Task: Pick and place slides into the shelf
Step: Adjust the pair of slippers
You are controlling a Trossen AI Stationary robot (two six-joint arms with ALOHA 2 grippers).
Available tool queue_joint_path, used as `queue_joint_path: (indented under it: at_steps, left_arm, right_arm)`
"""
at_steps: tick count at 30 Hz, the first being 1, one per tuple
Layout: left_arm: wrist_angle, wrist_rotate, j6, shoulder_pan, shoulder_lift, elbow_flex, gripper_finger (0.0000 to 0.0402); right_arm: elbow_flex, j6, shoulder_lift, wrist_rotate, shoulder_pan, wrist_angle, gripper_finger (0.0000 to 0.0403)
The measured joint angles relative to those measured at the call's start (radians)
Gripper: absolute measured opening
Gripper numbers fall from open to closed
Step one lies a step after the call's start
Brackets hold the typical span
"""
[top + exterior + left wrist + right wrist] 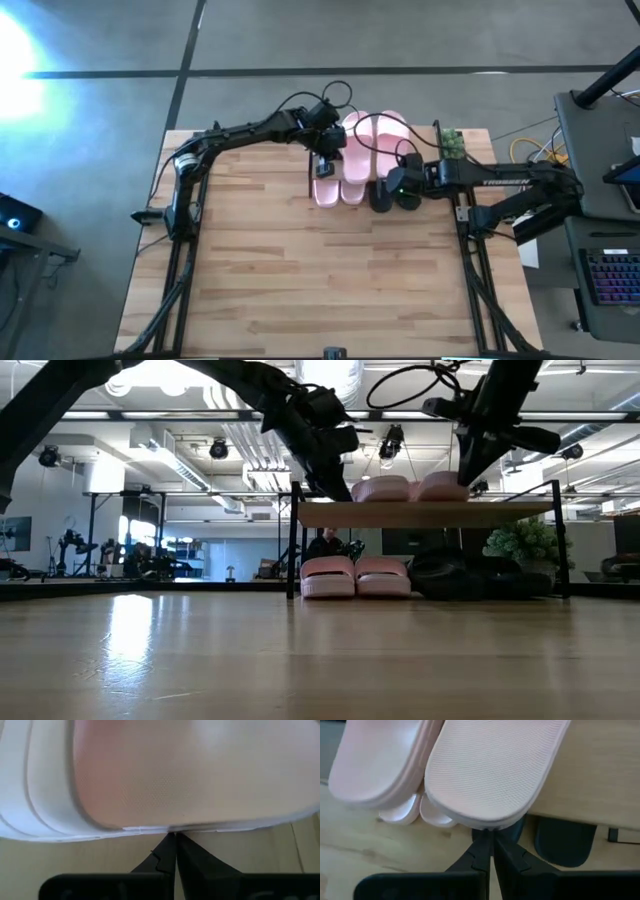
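Right gripper (491,851) closed, empty, at pink slide's (492,767) heel, shelf (600,775) edge beside.

Pale pink slides (375,135) top the light-wood shelf (425,513); black slides (395,193) below.

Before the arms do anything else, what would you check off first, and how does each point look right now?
1. Two pink slides lie on the shelf top board: ok.
2. Two more pink slides sit side by side under the board: ok.
3. Black slides are under the board beside them: ok, though too dark to count there.
4. Left tool shut, its tip at a pink slide's edge: ok; touching or not, cannot tell.
5. Right tool shut, its tip at the upper slide's rim: ok.
6. Upper slides fully on the board: not ok; both overhang its front edge.
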Motion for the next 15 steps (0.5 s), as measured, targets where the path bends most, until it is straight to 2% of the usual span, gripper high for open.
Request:
queue_joint_path:
  at_steps: [15]
  left_arm:
    - [0.074,0.007,-0.003,-0.003,0.0,-0.012,0.0]
  right_arm:
    - [0.0,-0.018,0.001,-0.009,-0.02,-0.011,0.0013]
